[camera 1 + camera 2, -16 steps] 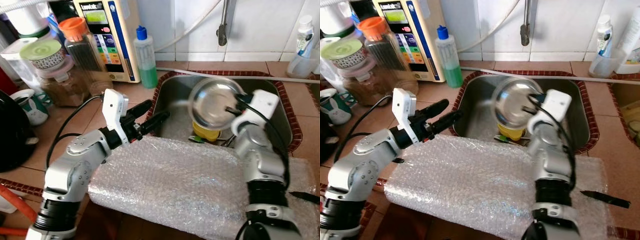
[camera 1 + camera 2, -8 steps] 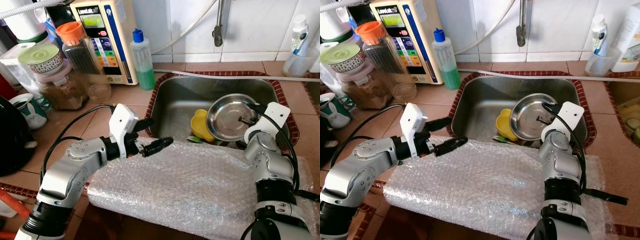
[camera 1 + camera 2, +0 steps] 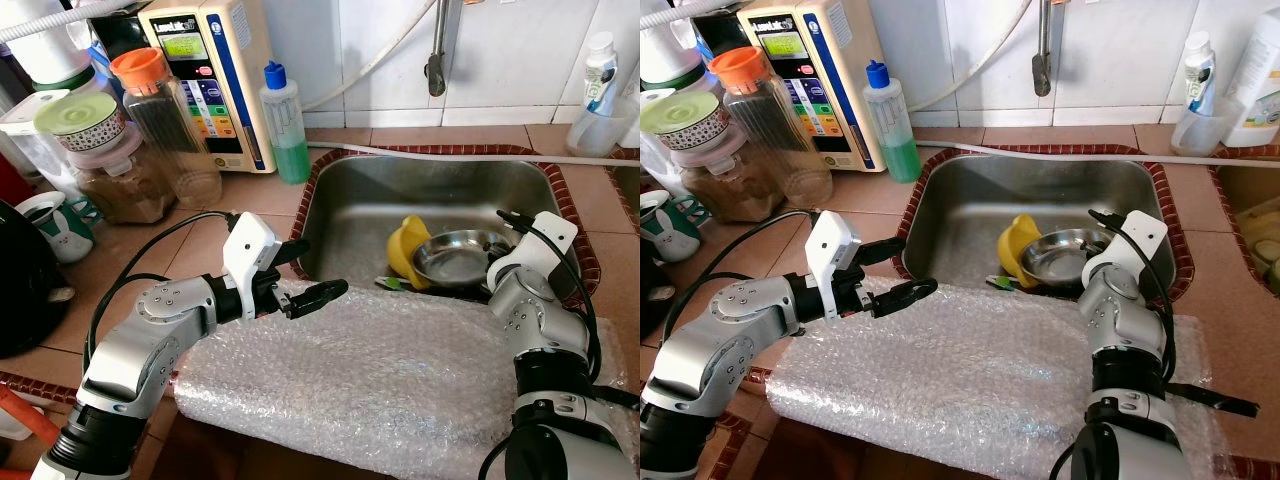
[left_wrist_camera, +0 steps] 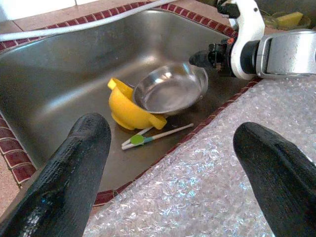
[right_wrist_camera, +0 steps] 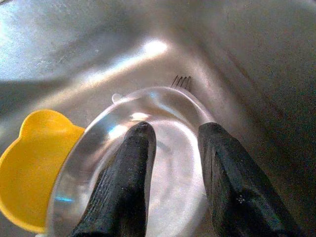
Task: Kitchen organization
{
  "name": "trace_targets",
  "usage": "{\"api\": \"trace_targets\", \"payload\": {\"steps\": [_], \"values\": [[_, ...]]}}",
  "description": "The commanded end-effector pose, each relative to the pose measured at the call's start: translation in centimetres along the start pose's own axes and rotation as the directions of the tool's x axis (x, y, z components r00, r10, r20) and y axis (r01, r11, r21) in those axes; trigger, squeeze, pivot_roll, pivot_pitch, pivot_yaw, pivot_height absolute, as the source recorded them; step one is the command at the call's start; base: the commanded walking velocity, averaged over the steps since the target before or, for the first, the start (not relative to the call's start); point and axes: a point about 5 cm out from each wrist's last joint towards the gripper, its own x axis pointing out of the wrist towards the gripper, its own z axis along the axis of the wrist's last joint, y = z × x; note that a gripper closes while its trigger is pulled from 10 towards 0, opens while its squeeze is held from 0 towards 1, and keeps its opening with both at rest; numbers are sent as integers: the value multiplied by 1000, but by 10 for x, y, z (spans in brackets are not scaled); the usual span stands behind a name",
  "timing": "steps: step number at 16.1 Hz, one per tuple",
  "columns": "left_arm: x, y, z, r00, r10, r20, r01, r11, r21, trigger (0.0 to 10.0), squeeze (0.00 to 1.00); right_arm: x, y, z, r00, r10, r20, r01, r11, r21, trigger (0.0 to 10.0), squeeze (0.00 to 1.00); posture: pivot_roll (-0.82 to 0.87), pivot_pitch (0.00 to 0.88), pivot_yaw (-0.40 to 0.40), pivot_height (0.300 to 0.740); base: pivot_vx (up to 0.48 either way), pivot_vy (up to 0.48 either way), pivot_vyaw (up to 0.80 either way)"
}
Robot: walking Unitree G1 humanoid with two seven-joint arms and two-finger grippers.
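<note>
A steel bowl lies in the sink, its rim leaning on a tipped yellow bowl. My right gripper is down in the sink, open at the steel bowl's rim; in the right wrist view its fingers stand apart over the bowl. My left gripper hovers open over the sink's left front corner, above the bubble wrap, with nothing between its fingers. A green-and-white utensil lies by the yellow bowl.
Bubble wrap covers the counter in front of the sink. A green soap bottle, a water machine and jars stand at the back left. The tap hangs over the sink. A black knife lies at the right.
My right gripper has lowered the steel bowl from upright above the sink down to the sink floor, against the yellow bowl. My left gripper dropped a little toward the bubble wrap.
</note>
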Motion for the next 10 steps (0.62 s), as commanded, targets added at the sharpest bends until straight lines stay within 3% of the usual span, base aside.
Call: {"api": "trace_targets", "payload": {"steps": [1,10], "values": [[-4,2,-4,1000,5,-24,-5,1000,9,10000,1000,0,-1,-14,998,-18,-63,18,1000,-1,10000,1000,-167,99,172,740,0,0,0],[-4,2,-4,1000,5,-24,-5,1000,9,10000,1000,0,-1,-14,998,-18,-63,18,1000,-1,10000,1000,-167,99,172,740,0,0,0]]}}
